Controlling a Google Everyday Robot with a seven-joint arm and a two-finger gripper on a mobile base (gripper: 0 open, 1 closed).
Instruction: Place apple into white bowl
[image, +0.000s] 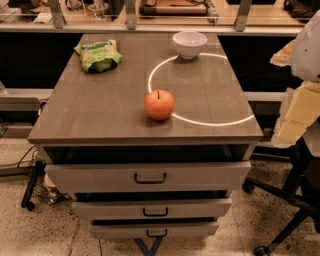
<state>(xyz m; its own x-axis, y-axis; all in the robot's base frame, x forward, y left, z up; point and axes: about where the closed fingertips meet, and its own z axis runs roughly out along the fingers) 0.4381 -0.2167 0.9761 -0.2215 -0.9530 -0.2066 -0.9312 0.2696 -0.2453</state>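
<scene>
The orange-red apple with a short dark stem stands upright on the grey cabinet top, near the middle front. The white bowl stands upright and empty at the far edge, right of centre, well behind the apple. My gripper shows as pale cream and white parts at the right edge of the view. It is beyond the cabinet's right side, apart from both the apple and the bowl, and holds nothing that I can see.
A green snack bag lies at the far left of the top. A bright ring of light lies on the surface between apple and bowl. Drawers with handles are below. An office chair base stands at the right.
</scene>
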